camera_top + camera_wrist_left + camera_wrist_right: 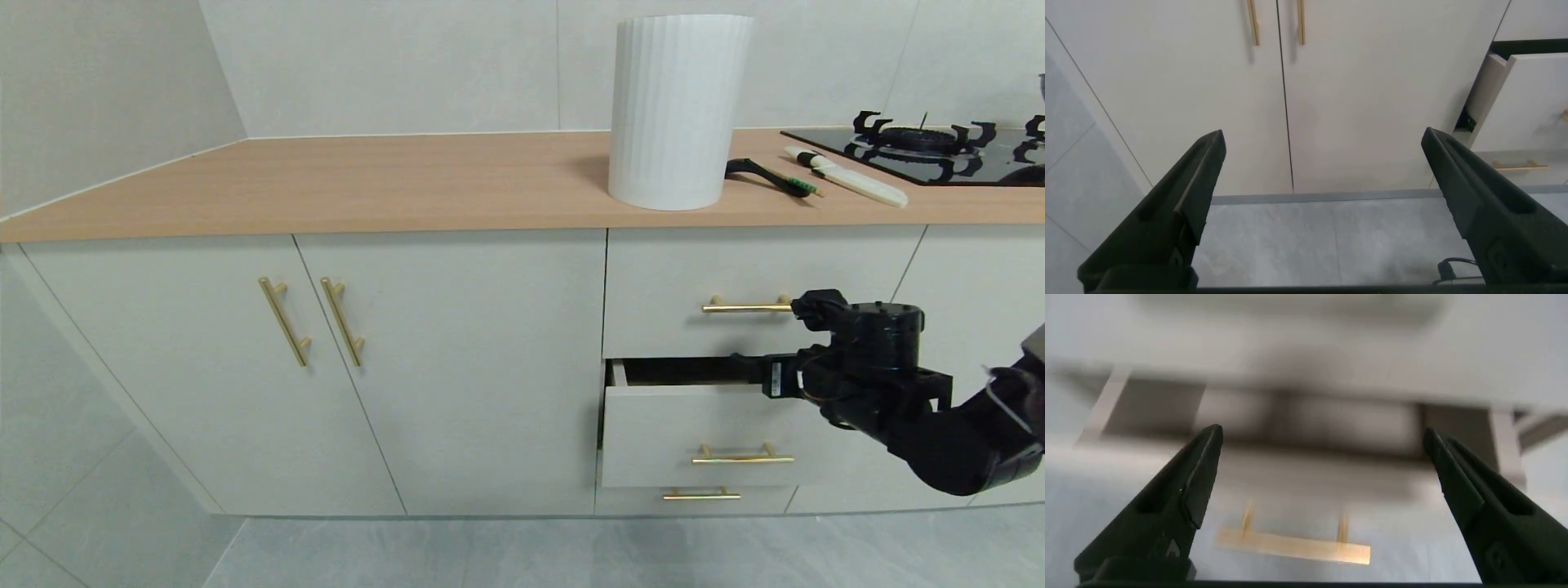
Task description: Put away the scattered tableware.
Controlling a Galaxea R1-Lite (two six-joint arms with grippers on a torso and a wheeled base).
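Gaping before right hand (1319,445) (spread): drawer (686,425)

The back wall (408,65) and the left side wall (98,98) are clad in large pale tiles. A wood-toned surface (367,180) meets both walls and sits on light grey base cabinets. Two cabinet doors (473,367) stand side by side, each with a gold bar handle (284,320) near the shared seam. To their right is a drawer stack with horizontal gold handles:

- The top drawer (653,278) is closed.
- The middle drawer (653,433) is partly open.
- The bottom drawer (637,500) lies beneath it.

A black glass hob (914,151) is set into the surface at far right. The floor (490,555) is grey tile.
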